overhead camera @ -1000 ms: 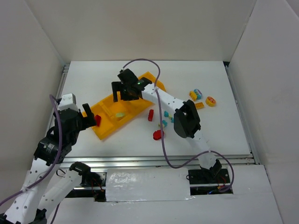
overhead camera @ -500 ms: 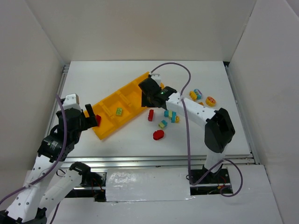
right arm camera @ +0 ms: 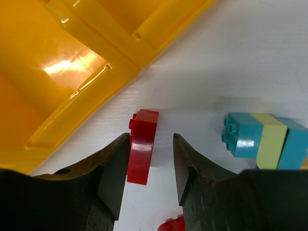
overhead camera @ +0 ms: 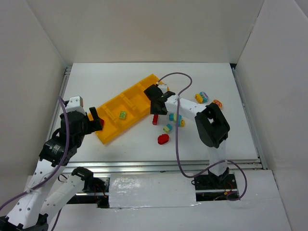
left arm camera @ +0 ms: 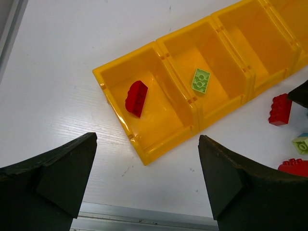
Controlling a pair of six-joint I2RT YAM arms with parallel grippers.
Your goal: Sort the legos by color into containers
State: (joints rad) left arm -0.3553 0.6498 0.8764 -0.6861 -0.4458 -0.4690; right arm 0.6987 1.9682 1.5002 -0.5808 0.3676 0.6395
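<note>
So the right pincer point(right arm camera: 150, 155) is down at the worktop point(right arm camera: 231, 53), open just a bit wider than the small red brick point(right arm camera: 143, 150) sitting between its fingers. One finger looks like it's touching and the other shows a sliver of gap, so no real grip. The orange-yellow tray point(right arm camera: 72, 57) is just beside it, with a teal-and-yellow stack point(right arm camera: 262, 142) on the other side. The left pincer point(left arm camera: 147, 187) hangs wide open and empty near the tray's end compartment, which holds a rounded red brick point(left arm camera: 136, 97). The next compartment has a green brick point(left arm camera: 201, 80).

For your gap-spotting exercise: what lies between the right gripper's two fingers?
One red brick; the right wrist view shows it clearly.
</note>
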